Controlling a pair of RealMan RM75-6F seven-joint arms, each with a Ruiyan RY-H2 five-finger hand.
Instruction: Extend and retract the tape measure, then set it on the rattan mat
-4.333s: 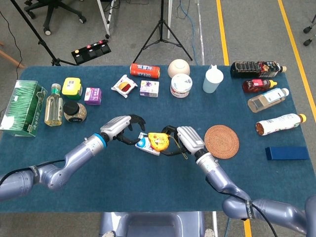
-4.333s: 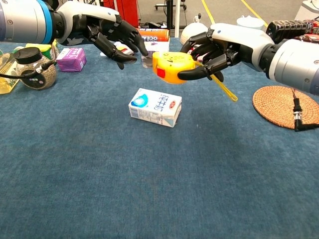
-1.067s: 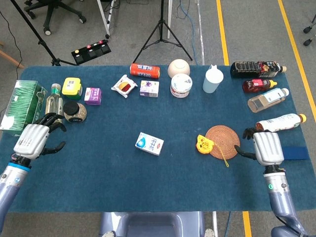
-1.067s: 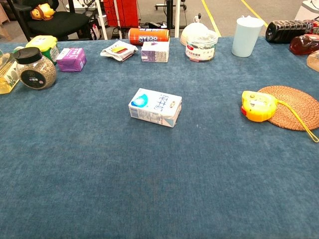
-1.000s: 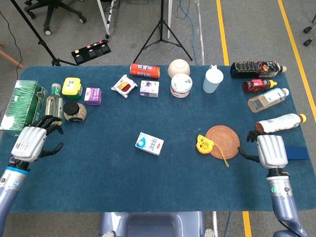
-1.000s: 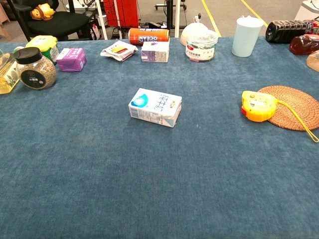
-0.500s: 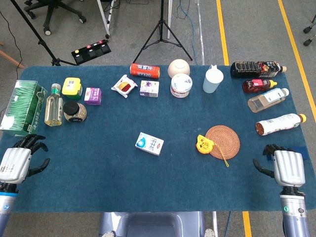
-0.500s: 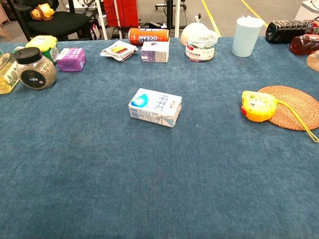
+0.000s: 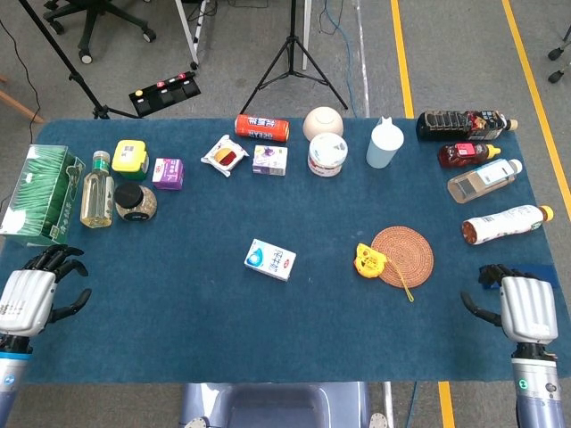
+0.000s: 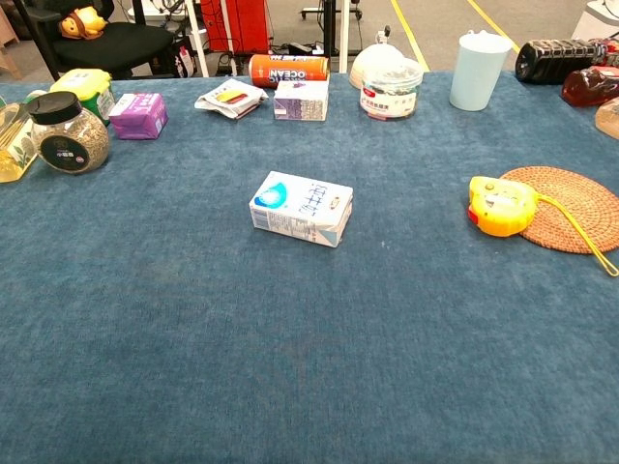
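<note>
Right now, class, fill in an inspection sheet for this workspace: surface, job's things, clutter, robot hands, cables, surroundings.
Surface: blue cloth table.
Job's things: yellow tape measure lies at the left edge of the rattan mat, partly on it; its yellow strap trails across the mat.
Clutter: milk carton mid-table; jars, boxes, a can, tubs and a cup along the far edge; bottles at right.
Robot hands: left robot hand and right robot hand at the near corners, holding nothing, fingers apart.
Cables: several trail across the floor behind the table.
Surroundings: tripod, office chair, yellow floor lines.
</note>
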